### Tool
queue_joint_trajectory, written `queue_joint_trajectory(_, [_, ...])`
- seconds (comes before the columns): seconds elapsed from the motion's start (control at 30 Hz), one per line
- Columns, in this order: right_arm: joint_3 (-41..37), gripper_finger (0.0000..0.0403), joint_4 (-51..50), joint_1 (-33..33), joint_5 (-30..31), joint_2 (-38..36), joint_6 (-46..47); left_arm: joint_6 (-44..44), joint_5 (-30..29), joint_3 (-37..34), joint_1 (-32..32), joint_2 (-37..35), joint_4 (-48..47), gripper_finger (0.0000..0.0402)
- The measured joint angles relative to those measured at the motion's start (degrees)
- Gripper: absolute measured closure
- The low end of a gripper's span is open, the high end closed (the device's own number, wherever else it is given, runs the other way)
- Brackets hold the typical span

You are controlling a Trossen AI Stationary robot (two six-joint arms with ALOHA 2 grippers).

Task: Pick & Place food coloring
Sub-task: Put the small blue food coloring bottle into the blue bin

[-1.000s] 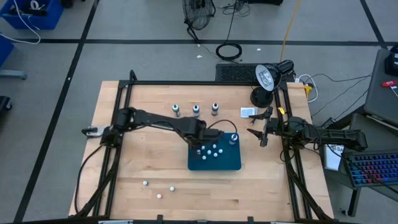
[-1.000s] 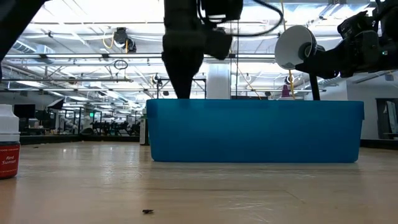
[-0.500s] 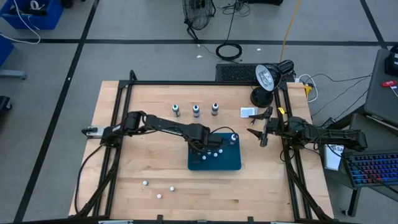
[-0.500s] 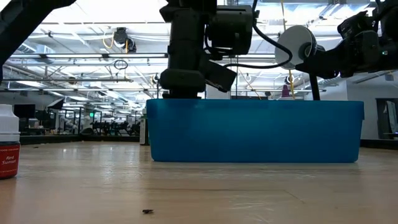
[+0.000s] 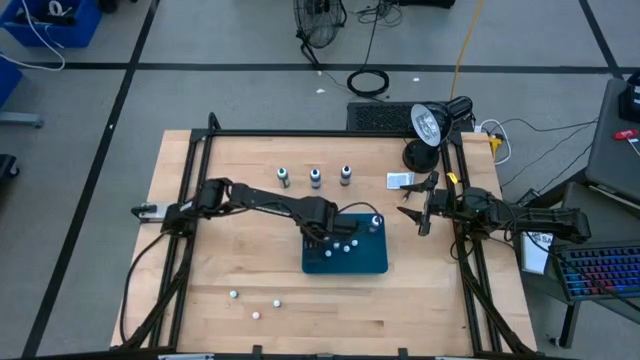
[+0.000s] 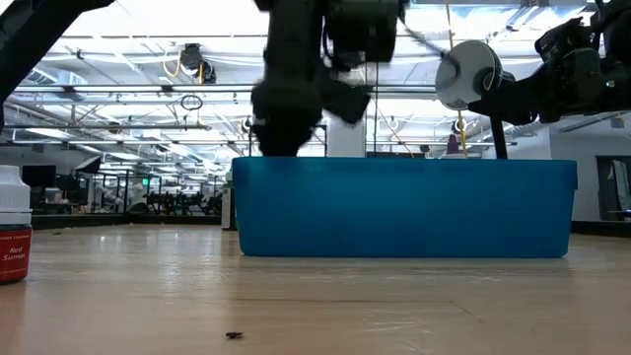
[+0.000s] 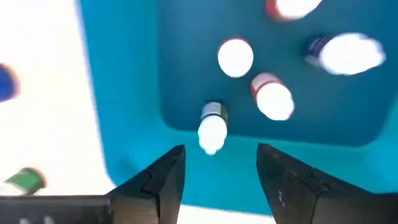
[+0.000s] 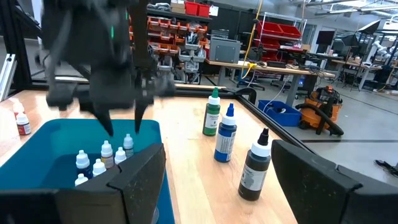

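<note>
Several small white-capped food coloring bottles stand on the floor of a blue bin at the table's middle. My left gripper hangs open over the bin's left part, fingers pointing down. One small bottle stands free just ahead of the fingertips, apart from both. In the right wrist view, the same gripper hangs above the bottles. My right gripper waits open at the table's right edge, level with the bin's far side.
A green, a blue and a dark bottle stand in a row beyond the bin. Three tiny bottles lie near the front left. A lamp stands at the far right corner. A red-labelled bottle shows in the low view.
My left gripper has gone down to the bin's rim and has opened. A small bottle now stands free on the bin's floor just ahead of its fingertips. The gripper shows blurred in the low view now.
</note>
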Motion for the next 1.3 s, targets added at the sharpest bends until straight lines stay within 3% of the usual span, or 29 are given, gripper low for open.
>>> queue_joint_trajectory(0.2, [0.00, 0.0124, 0.05, 0.00, 0.01, 0.01, 0.00, -1.20, -2.30, -0.90, -3.26, -11.35, -1.54, 0.0198])
queue_joint_trajectory(0.3, [-0.02, 0.0124, 0.02, 0.00, 0.00, 0.02, -0.02, -8.52, -5.16, -5.35, -7.16, -19.68, -1.34, 0.0198])
queue_joint_trajectory(0.43, [0.00, 0.0124, 0.05, 0.02, 0.00, 0.02, -0.02, -29.13, -7.87, -15.21, -13.31, -30.00, -1.55, 0.0197])
queue_joint_trajectory(0.63, [-0.02, 0.0124, 0.00, 0.00, 0.01, 0.02, -0.02, -69.08, -5.55, -32.36, -25.71, -40.37, -0.98, 0.0197])
queue_joint_trajectory(0.8, [0.00, 0.0124, 0.00, 0.00, 0.00, 0.02, 0.00, -86.73, 0.02, -43.93, -33.25, -43.25, 5.18, 0.0197])
queue_joint_trajectory(1.13, [0.00, 0.0124, 0.00, 0.01, 0.00, 0.02, -0.02, -89.76, 2.32, -54.83, -38.06, -43.30, 27.32, 0.0197])
queue_joint_trajectory(1.3, [-0.01, 0.0124, 0.00, 0.01, 0.01, 0.02, -0.02, -90.19, 5.02, -57.58, -38.81, -43.30, 28.83, 0.0197])
